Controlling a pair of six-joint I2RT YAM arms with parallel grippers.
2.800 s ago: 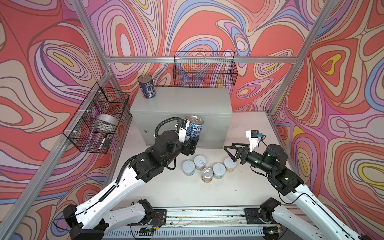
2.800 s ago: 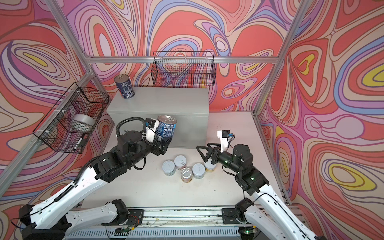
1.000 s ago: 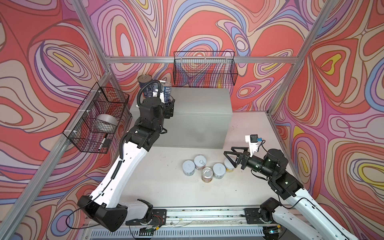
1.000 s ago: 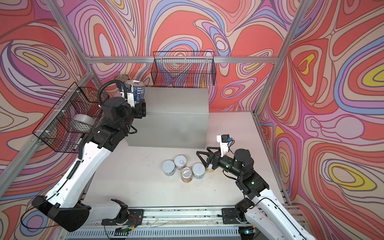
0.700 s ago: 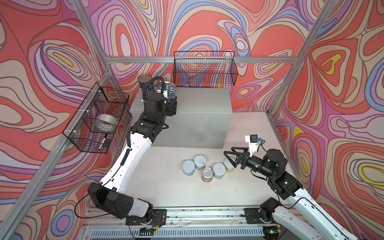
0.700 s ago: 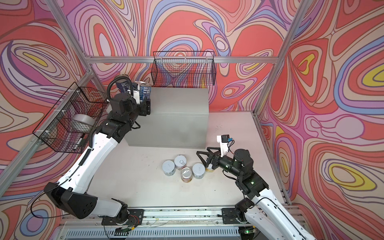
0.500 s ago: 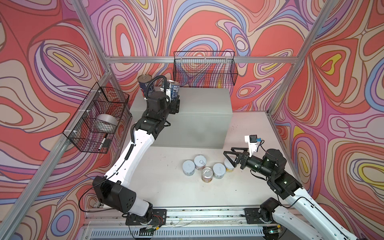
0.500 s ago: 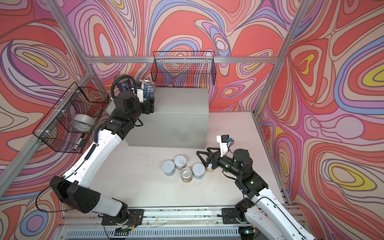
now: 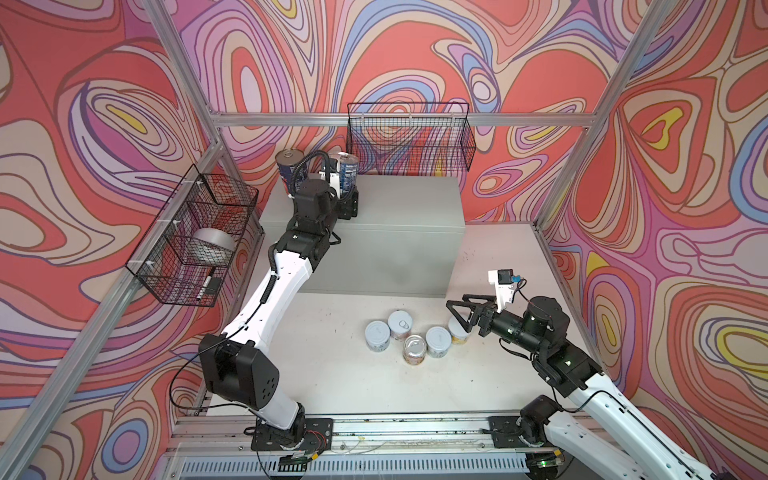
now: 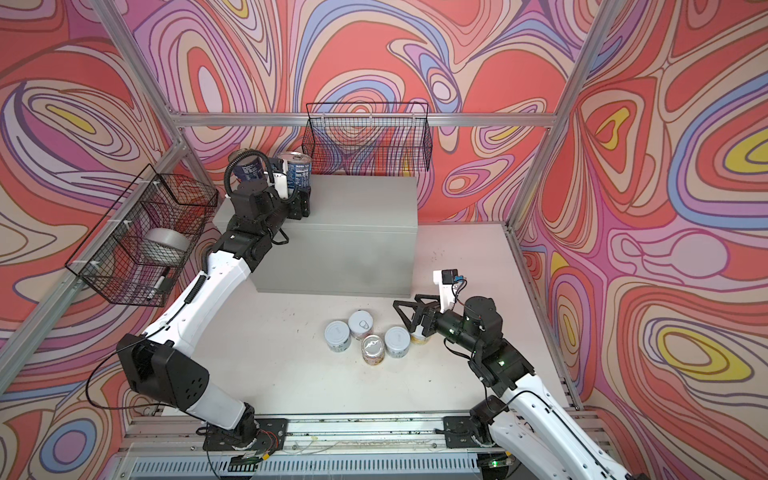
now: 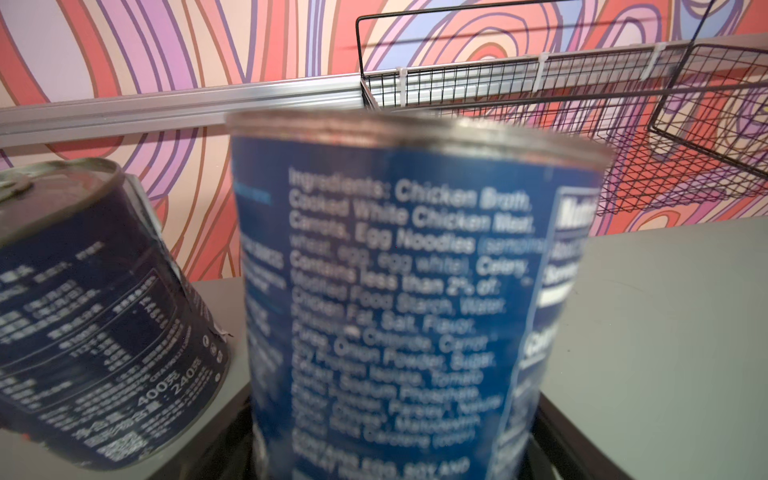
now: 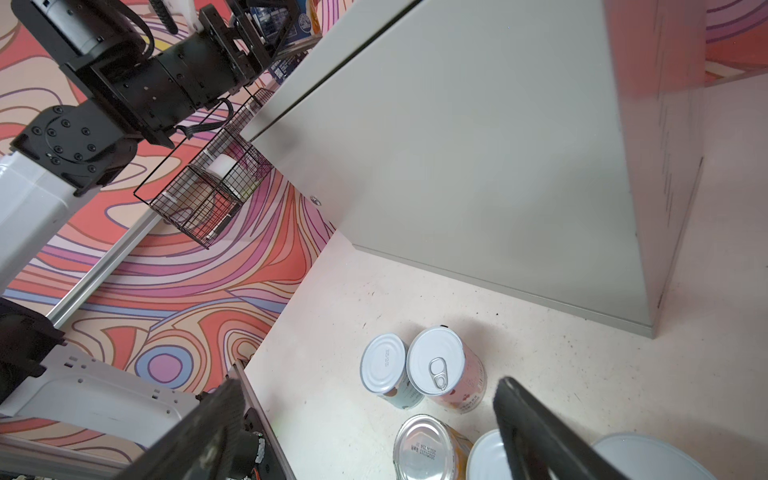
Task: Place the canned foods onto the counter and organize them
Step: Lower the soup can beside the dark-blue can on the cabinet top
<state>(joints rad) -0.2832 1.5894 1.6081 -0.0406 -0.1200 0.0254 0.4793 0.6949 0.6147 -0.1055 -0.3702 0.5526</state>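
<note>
— Since you ask about grip: my left pincer [image 9: 347,199] is clamped on a tall blue-labelled can [image 9: 345,172], with black fingers [image 11: 573,453] on either side of its lower part.
— Where is that can?
— Upright over the back left corner of the grey desk [image 9: 407,203], just beside the other dark can [image 9: 288,166], which stands at that corner. Whether its base touches the top I cannot tell, because my pincer hides it.
— And your right side?
— My right pincer [image 9: 459,315] is spread wide and holds nothing. It hangs well above the white desk [image 9: 324,374], close to the yellow-labelled can [image 9: 457,334].
— The other short cans?
— Four stand upright, clustered with it in front of the grey desk: a pale can [image 9: 377,334] just beside a pink can [image 9: 400,323], a shiny-topped can [image 9: 414,347] and a second pale can [image 9: 437,338].
— Further out?
— A back wire basket [image 9: 409,137] hangs on the wall behind the grey desk. A side wire basket [image 9: 166,266] on the left wall holds a grey tape roll [image 9: 214,245].
</note>
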